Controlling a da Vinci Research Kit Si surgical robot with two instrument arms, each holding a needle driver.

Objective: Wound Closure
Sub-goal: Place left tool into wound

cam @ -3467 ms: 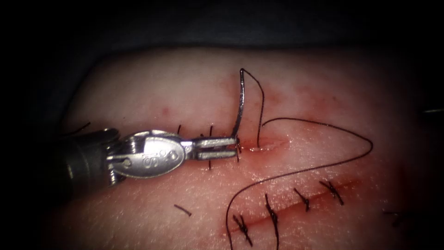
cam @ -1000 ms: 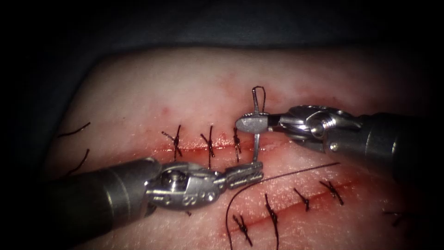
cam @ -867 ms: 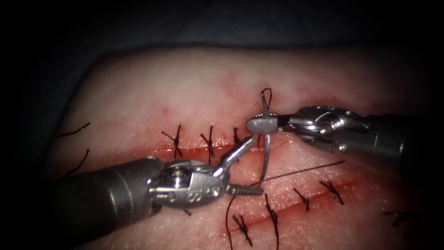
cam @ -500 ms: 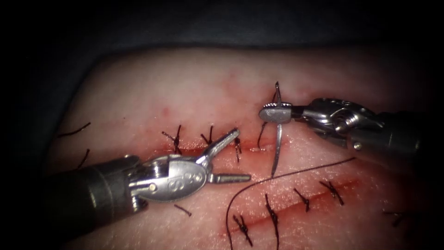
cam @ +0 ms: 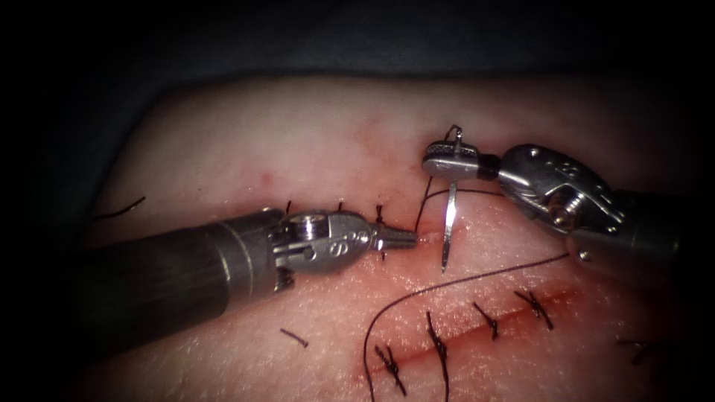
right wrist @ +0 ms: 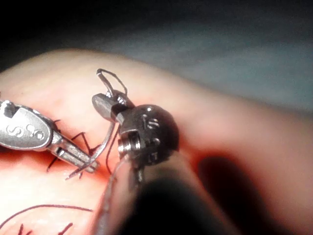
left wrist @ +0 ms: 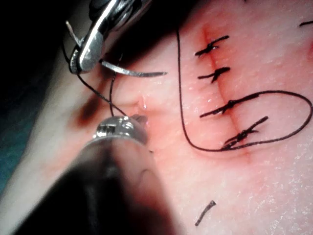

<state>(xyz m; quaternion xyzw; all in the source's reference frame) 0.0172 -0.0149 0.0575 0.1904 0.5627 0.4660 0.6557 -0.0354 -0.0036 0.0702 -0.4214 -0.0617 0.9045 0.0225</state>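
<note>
My right tool comes in from the right, jaws shut on the curved needle close to its tail. The needle hangs free of the tissue, tip down just above the open right end of the upper cut. Dark thread runs from the tail down into that cut. My left tool lies along the cut from the left, jaws shut, tip at the cut's edge beside the last stitch; I see nothing held in it. The same needle and left tool appear in the right wrist view.
A long strand of thread loops across the tissue below the needle. A second, lower cut carries several dark stitches. Cut ends of thread lie on the tissue at the left. Red fluid lines both cuts.
My left tool let go of the needle's tip, moved up to the cut and closed its jaws. My right tool carried the needle up and to the right, clear of the tissue.
</note>
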